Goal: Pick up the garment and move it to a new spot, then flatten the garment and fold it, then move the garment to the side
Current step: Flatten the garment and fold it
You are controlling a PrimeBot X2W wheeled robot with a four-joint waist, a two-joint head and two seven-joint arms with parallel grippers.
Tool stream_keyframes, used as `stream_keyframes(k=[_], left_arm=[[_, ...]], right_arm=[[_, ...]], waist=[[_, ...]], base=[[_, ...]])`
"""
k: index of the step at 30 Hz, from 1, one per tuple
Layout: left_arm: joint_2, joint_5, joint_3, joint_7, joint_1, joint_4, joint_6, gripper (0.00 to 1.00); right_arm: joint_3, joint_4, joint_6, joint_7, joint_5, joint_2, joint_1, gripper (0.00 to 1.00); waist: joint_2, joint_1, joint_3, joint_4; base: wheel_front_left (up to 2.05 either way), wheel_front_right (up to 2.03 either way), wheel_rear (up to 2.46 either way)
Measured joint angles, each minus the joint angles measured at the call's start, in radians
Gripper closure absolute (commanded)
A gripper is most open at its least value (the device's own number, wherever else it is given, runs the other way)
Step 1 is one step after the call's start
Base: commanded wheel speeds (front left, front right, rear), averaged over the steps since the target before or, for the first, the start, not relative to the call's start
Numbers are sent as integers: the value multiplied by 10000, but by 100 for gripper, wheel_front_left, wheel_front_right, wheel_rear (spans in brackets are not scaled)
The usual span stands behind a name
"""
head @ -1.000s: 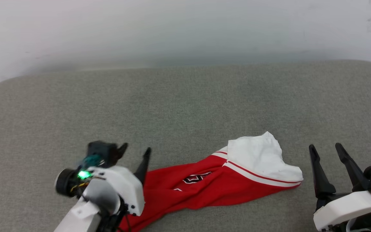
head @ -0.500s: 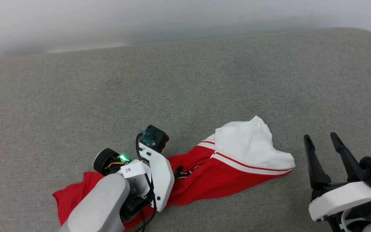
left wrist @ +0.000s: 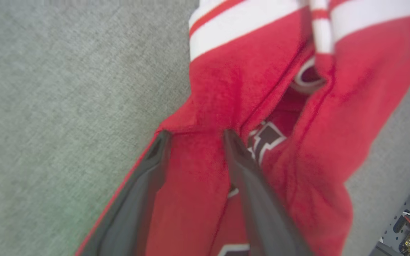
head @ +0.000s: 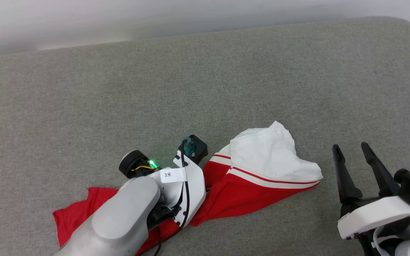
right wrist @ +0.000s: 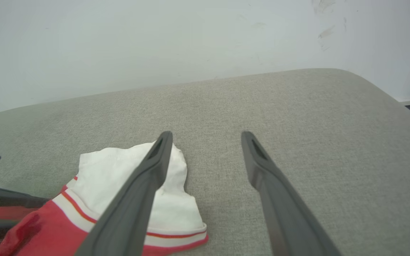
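Two dark-fingered grippers work over a wide grey woven-fabric cushion (head: 205, 89) set against a white wall (right wrist: 155, 42). The garment (head: 251, 195), a red jersey shirt with a white sleeve (head: 269, 156) and red-and-white striped trim (head: 272, 180), lies crumpled in a long band on the near part of the cushion. It runs from the lower left of the head view up toward the right, with the white sleeve at its right end. The left gripper (left wrist: 196, 133) points down into the middle of the garment. In the left wrist view its two fingers stand apart, tips pressed on the red cloth, with a ridge of cloth between them that is not pinched flat. Black white-outlined lettering (left wrist: 265, 138) shows in a fold just beside the right-hand finger of that view. The pale left forearm (head: 119, 220) covers part of the garment in the head view; a green light (head: 151, 163) and a white label (head: 169, 174) mark its wrist. The right gripper (head: 349, 145) hovers just beside the sleeve end, to its right and apart from the cloth, fingers spread wide and holding nothing.
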Motion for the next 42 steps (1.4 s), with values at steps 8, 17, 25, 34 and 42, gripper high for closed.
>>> stream_keyframes(k=[8,17,25,34,42], left_arm=[[-36,42,261,-1655,-144,535,349,100],[619,-127,1388,-3346,819,-742,1682,100],[2023,-982,2915,-3898,4035,-3150,3818,100],[2184,-2263,3611,-3827,7212,-4433,5068,100],[1883,-2215,3331,-4205,7527,-4658,4893,0]], right_arm=[[-230,182,0,-88,69,-2,13,0],[-257,295,0,-25,140,0,157,0],[-433,245,2,90,142,2,454,0],[-391,182,2,236,63,2,617,0],[-499,82,0,357,59,0,803,0]], waist=[[0,1,-102,86],[0,1,-524,534],[0,1,-998,861],[0,0,-1548,1005],[0,0,-1882,988]], base=[[0,0,0],[0,0,0],[0,0,0],[0,0,0],[0,0,0]])
